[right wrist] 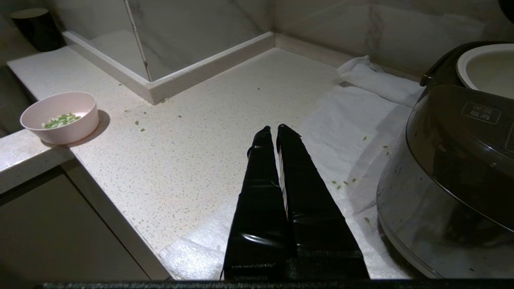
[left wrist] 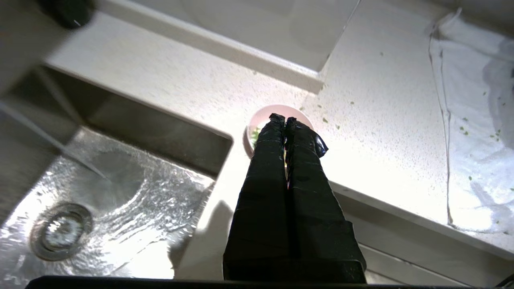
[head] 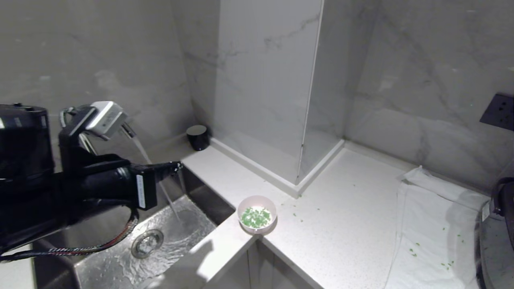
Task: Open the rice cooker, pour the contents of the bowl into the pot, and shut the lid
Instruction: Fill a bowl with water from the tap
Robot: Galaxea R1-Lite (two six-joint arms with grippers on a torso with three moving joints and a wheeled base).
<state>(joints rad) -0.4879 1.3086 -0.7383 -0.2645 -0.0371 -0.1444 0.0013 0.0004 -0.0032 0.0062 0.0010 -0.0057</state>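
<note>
Small round bowl (head: 257, 214), pale pink outside and white inside, is sitting mid-frame at the speckled white desk (head: 345, 208) corner beside the steel sink (head: 160, 249), its chopped green bits (head: 255, 217) within; strays are lying scattered nearby. Left gripper (head: 176, 165), centre-left, is hanging pressed together and empty above the sink, probably staging toward the bowl. Right gripper (right wrist: 273, 129), likewise closed and empty, is waiting over the white cloth (right wrist: 353, 132). Dark brown-grey rice cooker (right wrist: 453, 168), right edge, is standing apart from the bowl; its pale pot (right wrist: 488, 68) looks exposed.
</note>
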